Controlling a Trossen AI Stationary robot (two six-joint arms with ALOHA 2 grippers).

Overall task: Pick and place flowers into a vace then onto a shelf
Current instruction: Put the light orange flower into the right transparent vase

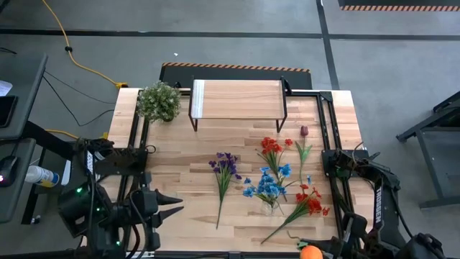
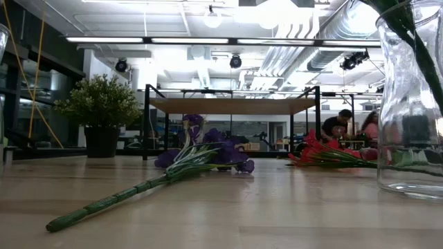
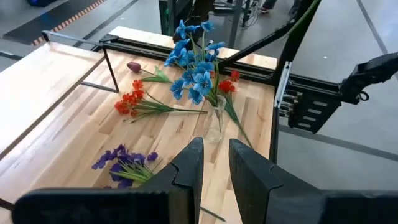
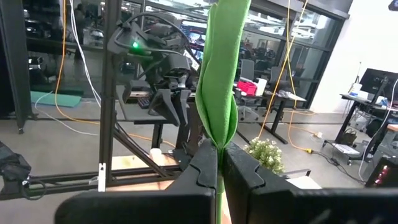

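A clear glass vase (image 1: 269, 206) (image 2: 412, 104) (image 3: 216, 127) stands on its base right of the table's middle, with blue flowers (image 1: 267, 183) (image 3: 193, 68) in it. Purple flowers (image 1: 225, 173) (image 2: 201, 158), red flowers (image 1: 272, 147) (image 1: 307, 205) and a dark red tulip (image 1: 303, 137) lie flat on the table. The wooden shelf (image 1: 237, 99) (image 2: 232, 105) stands on its black legs at the far edge. My left gripper (image 1: 171, 205) (image 3: 216, 165) is open near the near left corner and touches nothing. My right gripper (image 4: 219, 152), at the near right corner, is shut on the orange tulip (image 1: 310, 252). My right gripper pinches the orange tulip's green stem (image 4: 219, 168) between its two fingers, just under a folded green leaf (image 4: 221, 81). The leaf stands out past the fingertips. The orange bloom shows only in the high view, at the table's near edge beside the gripper.
A bushy potted plant (image 1: 159, 101) (image 2: 100, 111) stands at the far left, next to the shelf. Black frame rails (image 1: 138, 137) (image 1: 327, 129) run along both table sides. Bare wood lies between my left gripper and the purple flowers. People sit in the room beyond the table.
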